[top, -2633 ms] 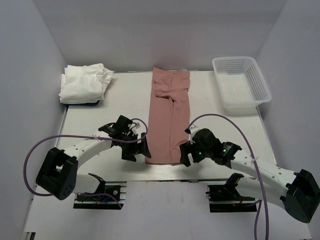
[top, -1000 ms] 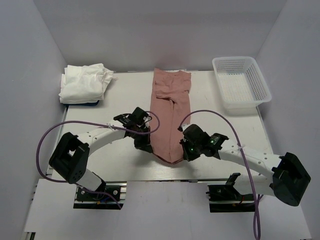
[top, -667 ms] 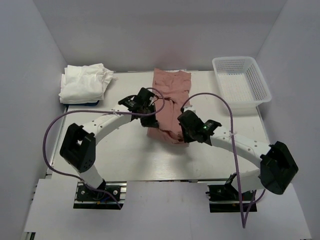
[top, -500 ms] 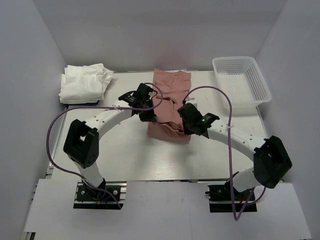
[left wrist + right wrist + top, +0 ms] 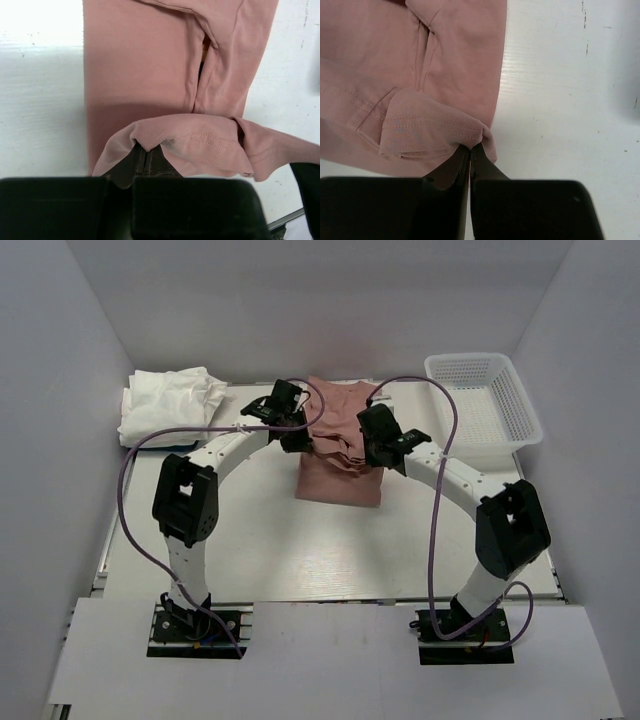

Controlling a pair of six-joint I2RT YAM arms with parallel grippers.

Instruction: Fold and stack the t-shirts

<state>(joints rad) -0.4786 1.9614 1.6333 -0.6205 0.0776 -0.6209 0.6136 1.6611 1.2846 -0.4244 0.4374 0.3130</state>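
pink t-shirt (image 5: 340,478): 1 | white t-shirt pile (image 5: 170,405): 1 | mesh basket (image 5: 468,358): 1 | left end effector (image 5: 300,435) + right end effector (image 5: 375,450): 2

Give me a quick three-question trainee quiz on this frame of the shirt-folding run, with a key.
1. True or false: the left gripper and the right gripper are both shut on the pink t-shirt.
2. Fill in: seen from the arms, the basket stands at the far ___ corner of the table.
3. Where do the white t-shirts lie?
A: at the table's far left corner
B: inside the basket
C: on top of the pink t-shirt

Key: 1 true; 2 right; 3 A.
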